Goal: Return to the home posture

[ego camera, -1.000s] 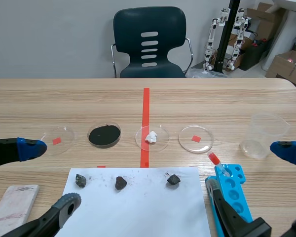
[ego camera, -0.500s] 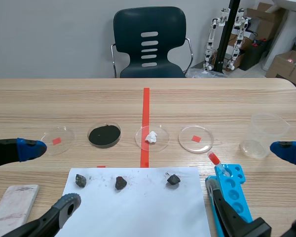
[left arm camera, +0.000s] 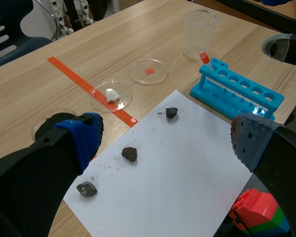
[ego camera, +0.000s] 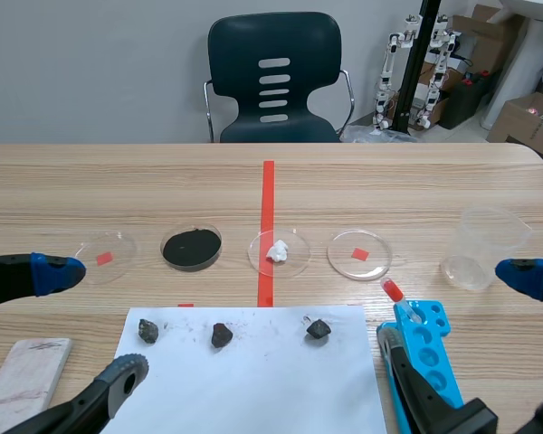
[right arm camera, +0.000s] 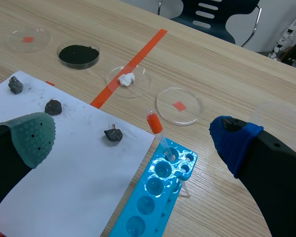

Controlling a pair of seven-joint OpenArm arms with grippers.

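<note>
My left gripper (ego camera: 92, 321) hangs well above the table's near left, open, with its blue fingertip (ego camera: 59, 271) and grey one (ego camera: 127, 371) wide apart and nothing between them. In the left wrist view the left gripper (left arm camera: 167, 143) frames a white paper sheet (left arm camera: 187, 173) with three dark rocks. My right gripper (ego camera: 457, 312) is open at the near right, astride the blue tube rack (ego camera: 430, 348). The right wrist view shows the right gripper (right arm camera: 133, 140) empty above the paper's corner (right arm camera: 64, 168) and the rack (right arm camera: 158, 197).
A row of petri dishes crosses mid-table: empty (ego camera: 104, 249), black powder (ego camera: 192, 247), white lump (ego camera: 256, 258), empty (ego camera: 359, 254). A clear beaker (ego camera: 484, 246) stands right. An orange-capped tube (ego camera: 394, 291) leans in the rack. A pale block (ego camera: 27, 371) lies near left. A chair (ego camera: 273, 77) stands behind.
</note>
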